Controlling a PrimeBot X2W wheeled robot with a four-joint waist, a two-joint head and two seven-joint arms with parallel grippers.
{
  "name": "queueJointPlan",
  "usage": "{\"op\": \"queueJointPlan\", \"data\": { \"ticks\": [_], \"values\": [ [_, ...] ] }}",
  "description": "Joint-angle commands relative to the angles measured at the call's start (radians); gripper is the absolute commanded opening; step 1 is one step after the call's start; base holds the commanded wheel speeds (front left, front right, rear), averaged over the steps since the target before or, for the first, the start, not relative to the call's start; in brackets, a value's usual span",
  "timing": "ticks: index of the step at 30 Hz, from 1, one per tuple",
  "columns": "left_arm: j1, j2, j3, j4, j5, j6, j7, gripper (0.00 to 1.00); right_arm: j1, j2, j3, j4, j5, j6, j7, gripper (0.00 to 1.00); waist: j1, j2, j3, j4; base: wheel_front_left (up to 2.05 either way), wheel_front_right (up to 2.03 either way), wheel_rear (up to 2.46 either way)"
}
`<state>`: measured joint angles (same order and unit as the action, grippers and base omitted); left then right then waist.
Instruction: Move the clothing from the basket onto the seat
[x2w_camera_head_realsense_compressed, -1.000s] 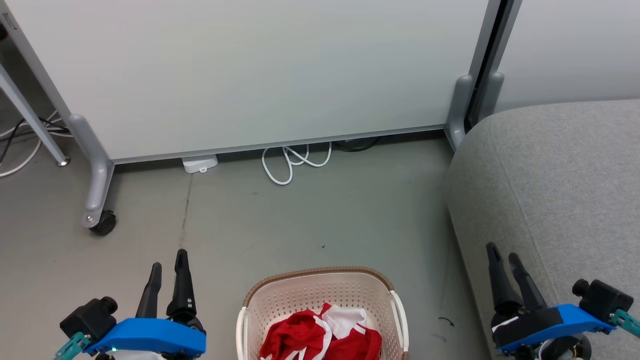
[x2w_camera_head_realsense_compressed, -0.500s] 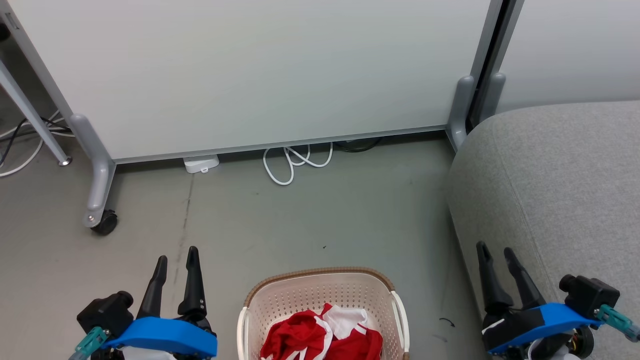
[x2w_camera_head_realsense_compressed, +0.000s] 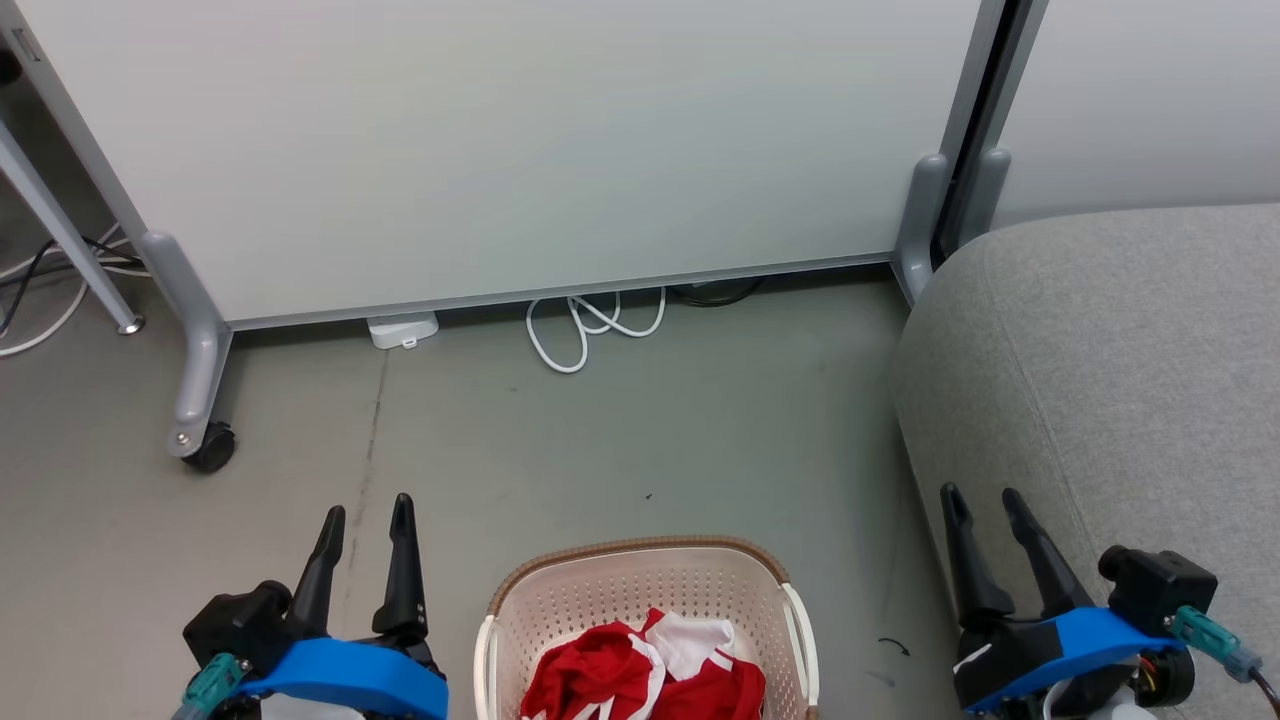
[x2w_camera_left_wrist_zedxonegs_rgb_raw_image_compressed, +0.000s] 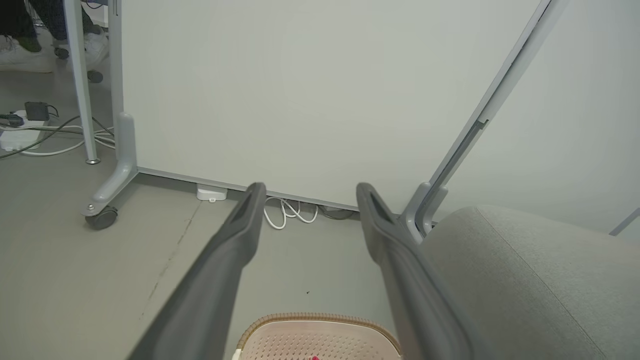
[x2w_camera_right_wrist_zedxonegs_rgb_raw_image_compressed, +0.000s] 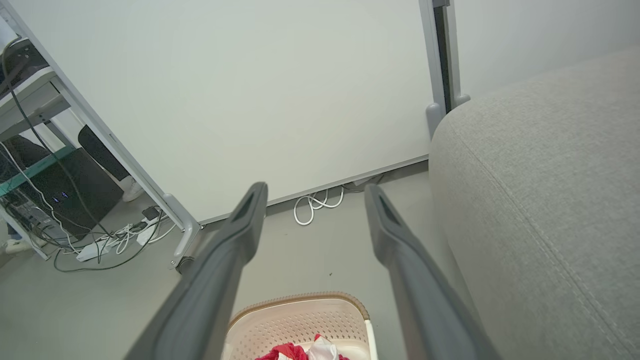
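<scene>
The clothing (x2w_camera_head_realsense_compressed: 640, 670) was heaped in the basket (x2w_camera_head_realsense_compressed: 640, 552), near the seat (x2w_camera_head_realsense_compressed: 1120, 350). The left gripper (x2w_camera_head_realsense_compressed: 368, 506) and right gripper (x2w_camera_head_realsense_compressed: 980, 492) were held parted and empty, flanking it. A raised red fold was judged best pinched deeply, clear of the rim.

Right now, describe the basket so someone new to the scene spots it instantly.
Start at the big grey seat on the right; the basket stands on the floor left of it, between the left pincer and right pincer. It alone has cream perforated walls and a brown woven-look rim, holding red-and-white clothing.
</scene>
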<state>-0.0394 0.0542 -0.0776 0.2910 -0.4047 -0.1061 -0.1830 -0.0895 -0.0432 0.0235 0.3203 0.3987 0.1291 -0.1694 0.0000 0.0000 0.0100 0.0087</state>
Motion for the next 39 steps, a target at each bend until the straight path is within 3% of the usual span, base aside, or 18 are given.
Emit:
{"op": "queueJointPlan", "data": {
  "ticks": [1,39],
  "values": [
    [-0.021,0.005,-0.002,-0.002,0.025,-0.002,-0.009,1.00,-0.019,-0.008,-0.005,-0.001,-0.027,0.002,-0.009,1.00,0.0000,0.0000,0.000,0.000,0.00,0.00,0.00],
    [-0.034,-0.002,-0.018,0.074,0.248,0.016,-0.082,1.00,-0.024,-0.010,-0.027,0.017,-0.313,0.003,-0.052,1.00,0.0000,0.0000,0.003,0.003,0.00,0.00,0.00]
  ]
}}
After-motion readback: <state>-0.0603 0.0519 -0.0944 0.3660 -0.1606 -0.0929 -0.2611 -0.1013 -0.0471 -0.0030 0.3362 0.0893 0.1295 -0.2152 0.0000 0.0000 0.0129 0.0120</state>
